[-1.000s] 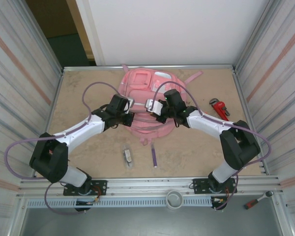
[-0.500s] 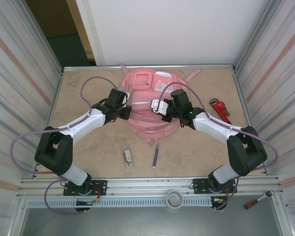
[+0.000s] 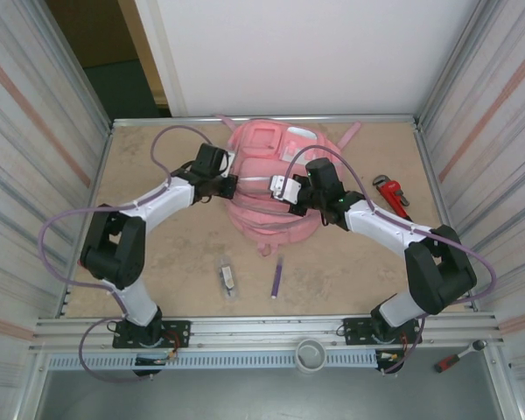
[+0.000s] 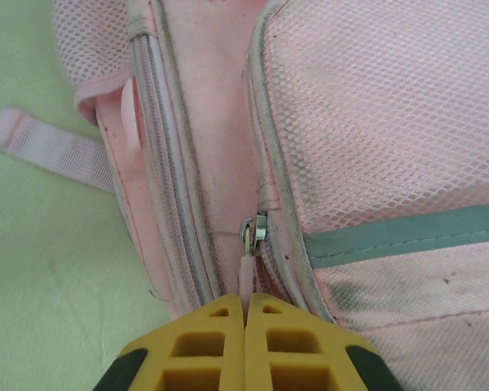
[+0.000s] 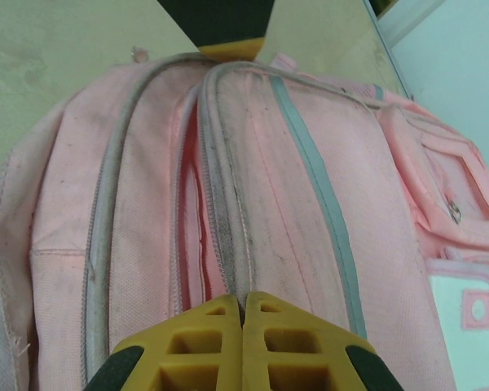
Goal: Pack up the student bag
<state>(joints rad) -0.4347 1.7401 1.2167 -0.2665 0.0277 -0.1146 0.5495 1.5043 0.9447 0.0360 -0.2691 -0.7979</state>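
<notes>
Left wrist: hand (image 4: 244, 308) on zip pull (image 4: 247, 270)

The student bag (image 3: 262, 223) blocks the upper middle of the table (image 3: 192, 254), flanked by the left arm (image 3: 153, 206) and right arm (image 3: 381, 223). Bare table lies open at lower left and lower right. A red wrench (image 3: 390, 192) sits at right. A purple pen (image 3: 276, 277) and a small grey object (image 3: 229, 278) lie at low centre.
</notes>
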